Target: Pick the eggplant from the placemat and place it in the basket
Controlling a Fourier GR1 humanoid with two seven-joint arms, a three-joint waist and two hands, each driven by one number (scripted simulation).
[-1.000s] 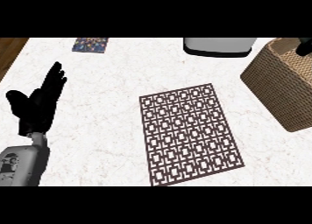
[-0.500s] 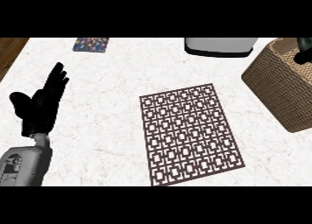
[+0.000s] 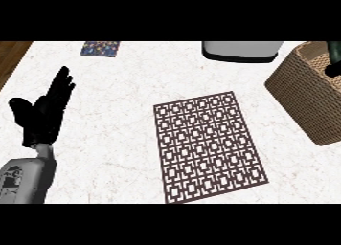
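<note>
Resting: left hand [image 3: 44,115], eggplant partly seen.

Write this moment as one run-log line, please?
placemat: bare | eggplant: partly seen | basket: far right | right hand: over basket, fingers unclear | left hand: open, resting left

Patterned placemat [image 3: 207,147] on white counter [image 3: 124,76], wicker basket [image 3: 311,100] at right, left hand [image 3: 44,115] open at left

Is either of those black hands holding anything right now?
The left hand holds nothing; it rests open, fingers up. Above the basket, the right hand and part of the eggplant show at the right edge; whether the hand is holding it cannot be told.
</note>
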